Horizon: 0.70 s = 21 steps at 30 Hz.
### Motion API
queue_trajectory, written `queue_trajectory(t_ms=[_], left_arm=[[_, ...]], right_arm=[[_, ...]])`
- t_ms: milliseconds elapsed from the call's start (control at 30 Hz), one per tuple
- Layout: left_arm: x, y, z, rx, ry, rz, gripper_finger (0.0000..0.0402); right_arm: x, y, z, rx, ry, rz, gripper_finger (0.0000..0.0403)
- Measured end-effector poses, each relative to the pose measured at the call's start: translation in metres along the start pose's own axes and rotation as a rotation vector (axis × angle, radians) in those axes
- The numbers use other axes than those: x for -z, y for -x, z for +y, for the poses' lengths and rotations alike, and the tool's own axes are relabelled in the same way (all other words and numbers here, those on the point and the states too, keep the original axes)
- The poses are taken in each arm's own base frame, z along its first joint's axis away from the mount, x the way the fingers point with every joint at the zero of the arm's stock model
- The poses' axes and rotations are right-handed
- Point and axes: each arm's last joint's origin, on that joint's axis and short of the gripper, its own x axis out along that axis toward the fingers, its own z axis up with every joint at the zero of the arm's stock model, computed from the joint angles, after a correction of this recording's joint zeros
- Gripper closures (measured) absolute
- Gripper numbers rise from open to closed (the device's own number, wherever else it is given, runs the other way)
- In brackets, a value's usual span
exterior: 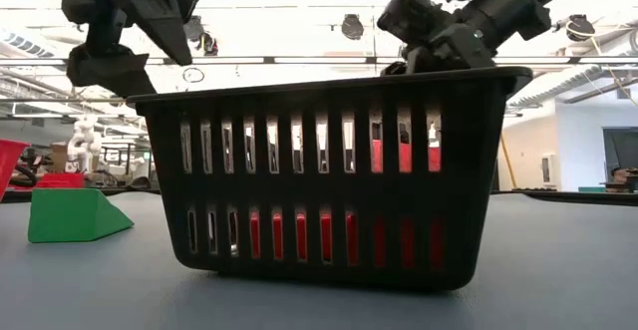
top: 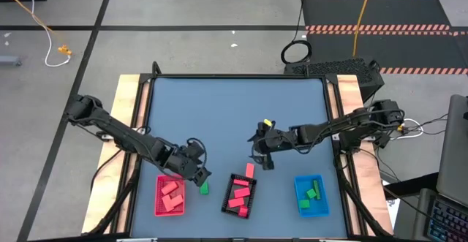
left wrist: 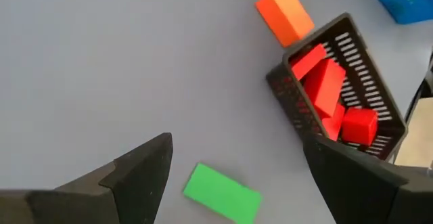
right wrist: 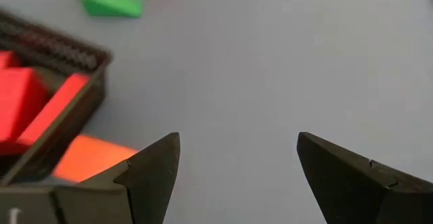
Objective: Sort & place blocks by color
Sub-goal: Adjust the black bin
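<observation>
My left gripper is open and hovers well above a green wedge block that lies flat on the table between the red tray and the black tray. My right gripper is also open. It hangs over bare table next to a salmon block, which lies against the black tray's far end. Pink-red blocks fill the black tray, salmon blocks sit in the red tray, and green blocks are in the blue tray.
The three trays stand in a row along the table's near edge. In the low view the black tray's slotted wall fills the middle, with the green wedge to its left. The far half of the blue table top is bare.
</observation>
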Motion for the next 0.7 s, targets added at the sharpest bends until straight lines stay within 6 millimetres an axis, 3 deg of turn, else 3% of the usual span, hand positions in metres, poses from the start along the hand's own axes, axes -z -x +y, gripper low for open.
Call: queue_trajectory(t_ms=[167, 367, 600, 700], left_arm=[[0.003, -0.009, -0.002, -0.014, 0.040, -0.001, 0.0066], [0.010, -0.031, -0.001, -0.052, 0.027, 0.084, 0.0066], [0.012, -0.054, -0.019, -0.058, -0.061, 0.144, 0.0066], [0.011, -0.064, -0.030, -0.053, -0.099, 0.149, 0.0066]], right_arm=[[0.006, 0.001, 0.009, -0.080, -0.037, 0.060, 0.0112], [0.016, 0.006, 0.035, -0.154, 0.028, 0.169, 0.0112], [0.010, 0.015, 0.074, -0.228, 0.032, 0.095, 0.0112], [0.008, 0.019, 0.085, -0.184, 0.022, 0.053, 0.0112]])
